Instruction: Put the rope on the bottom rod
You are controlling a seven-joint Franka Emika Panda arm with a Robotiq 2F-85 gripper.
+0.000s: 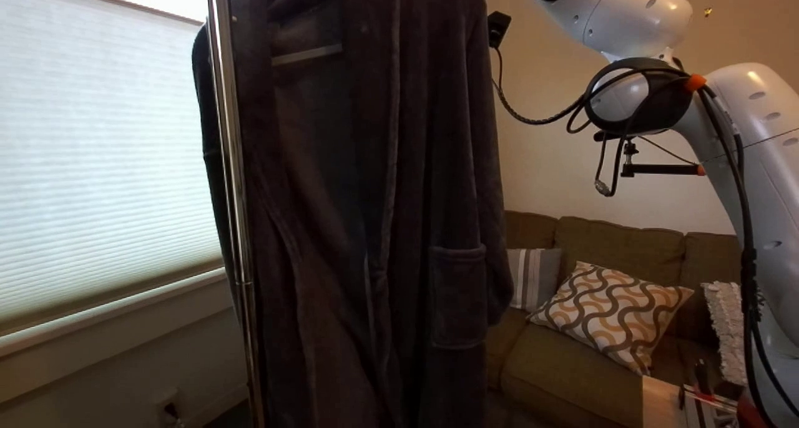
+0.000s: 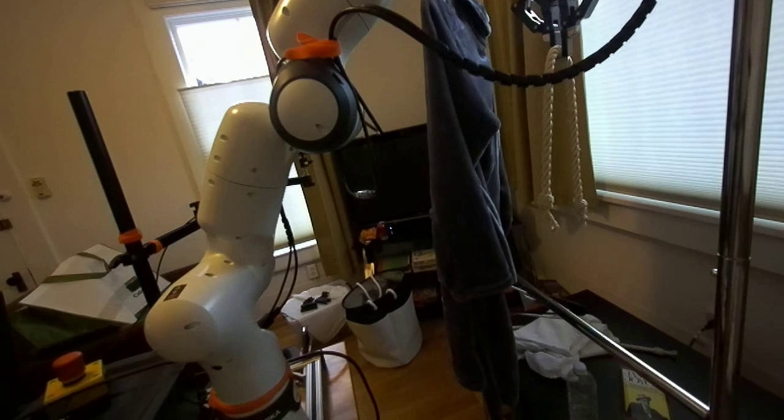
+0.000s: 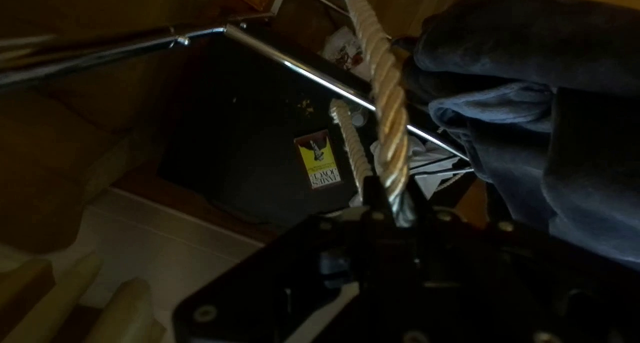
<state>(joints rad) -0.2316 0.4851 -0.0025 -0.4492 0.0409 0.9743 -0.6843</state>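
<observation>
The claw [image 2: 559, 41] is up high w/ its fingers pressed tog. on the off-white twisted rope [image 2: 548, 132], pinching it approx mid-length. Wrist view agrees: rope sits btwn the fingertips [image 3: 373, 195]. Two strands hang straight down under the claw, side by side & a bit apart, each ending in a knot w/ a frayed tail. So the rope is in mid-air, held.

The chrome bottom rod [image 2: 612, 345] is well below the claw, running at a slant & meeting the upright pole [image 2: 738, 224] at one end. In the wrist view a strand crosses in front of the rod; in an exterior view the rope ends hang above it, apart.

Dark plush robe [image 2: 465, 163] hangs beside the claw, opp. side from the pole, w/ a gap btwn robe & claw in that view. Robe shows in both exterior views; its front is open, w/ a patch pocket [image 1: 459, 297].

Blk ribbed cable [image 2: 533, 77] passes in front of the strands just under the claw. Behind the claw: gold curtain [image 2: 520, 163] & pale window shade [image 2: 655, 132]. Well below it, nr the rod: a book [image 3: 318, 160] w/ "James Joyce" on a yellow-&-white cover, & a crumpled white bundle [image 2: 554, 346].
</observation>
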